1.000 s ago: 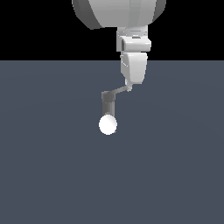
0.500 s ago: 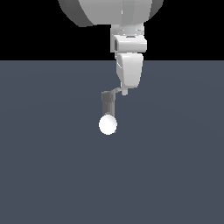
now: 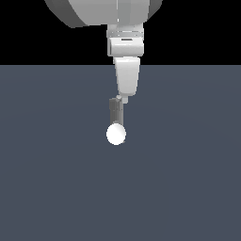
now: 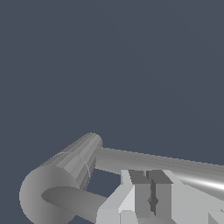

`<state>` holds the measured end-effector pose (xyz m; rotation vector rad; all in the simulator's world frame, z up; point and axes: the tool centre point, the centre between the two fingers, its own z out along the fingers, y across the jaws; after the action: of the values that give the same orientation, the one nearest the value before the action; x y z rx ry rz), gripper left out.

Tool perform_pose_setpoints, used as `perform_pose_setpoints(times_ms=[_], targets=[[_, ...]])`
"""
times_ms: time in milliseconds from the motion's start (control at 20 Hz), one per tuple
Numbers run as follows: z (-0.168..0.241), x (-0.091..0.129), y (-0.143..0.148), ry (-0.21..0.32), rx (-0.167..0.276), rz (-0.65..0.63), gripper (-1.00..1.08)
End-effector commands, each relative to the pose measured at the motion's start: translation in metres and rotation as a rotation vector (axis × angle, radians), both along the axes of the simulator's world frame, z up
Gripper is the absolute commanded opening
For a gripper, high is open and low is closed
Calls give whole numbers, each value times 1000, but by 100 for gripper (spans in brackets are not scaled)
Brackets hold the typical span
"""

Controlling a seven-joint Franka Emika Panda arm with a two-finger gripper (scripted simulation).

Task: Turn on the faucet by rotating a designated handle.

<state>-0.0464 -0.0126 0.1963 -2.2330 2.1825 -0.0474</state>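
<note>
The faucet (image 3: pixel 115 113) stands upright near the middle of the dark grey worktop (image 3: pixel 47 179), its white ball (image 3: pixel 116 134) glowing at six o'clock from the column. Just at one o'clock from the faucet's head, the pale gripper (image 3: pixel 124 98) hangs tip-down, touching it. In the wrist view the handle (image 4: pixel 144 161) runs past the fingers (image 4: pixel 144 192), which sit pressed together, clenched on nothing visible.

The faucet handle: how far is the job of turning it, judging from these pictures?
Done: the pale grey tool has reached the small dark grey faucet above its glowing white ball. In hand: the tool sits against the thin light grey handle bar. Left: whether the handle is fully turned cannot be told.
</note>
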Motion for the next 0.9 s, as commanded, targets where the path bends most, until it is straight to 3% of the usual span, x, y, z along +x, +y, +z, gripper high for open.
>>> perform_pose_setpoints(times_ms=[0, 200, 250, 850], targets=[[-11, -10, 33, 26, 6, 33, -100], [-15, -15, 52, 35, 7, 35, -100], [0, -4, 21, 0, 2, -13, -100], [-9, 17, 74, 21, 5, 16, -100]])
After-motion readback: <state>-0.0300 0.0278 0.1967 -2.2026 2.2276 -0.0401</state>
